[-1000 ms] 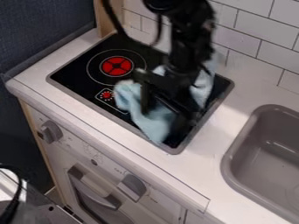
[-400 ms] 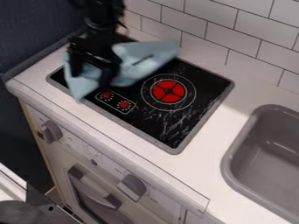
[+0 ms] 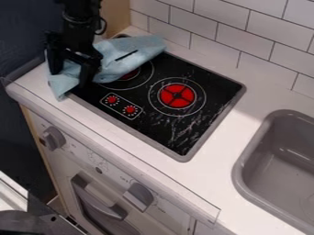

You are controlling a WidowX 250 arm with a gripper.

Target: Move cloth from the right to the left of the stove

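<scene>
Because the task calls for the stove's left, the cloth [image 3: 131, 53] drapes the stove [image 3: 205, 81] towards 10 o'clock, partly over one burner [image 3: 130, 75]; the tool [image 3: 72, 72] stands there, fingers apart astride the fabric, presumably for release.

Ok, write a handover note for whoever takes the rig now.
Gripper: at the light blue cloth's left part; whether it grips is unclear.
Cloth: over the left side of the stove, partly covering the left burner and reaching past the stove's left edge.
Done: right burner uncovered.
Left: probably settle the cloth, release if held, back off.
</scene>
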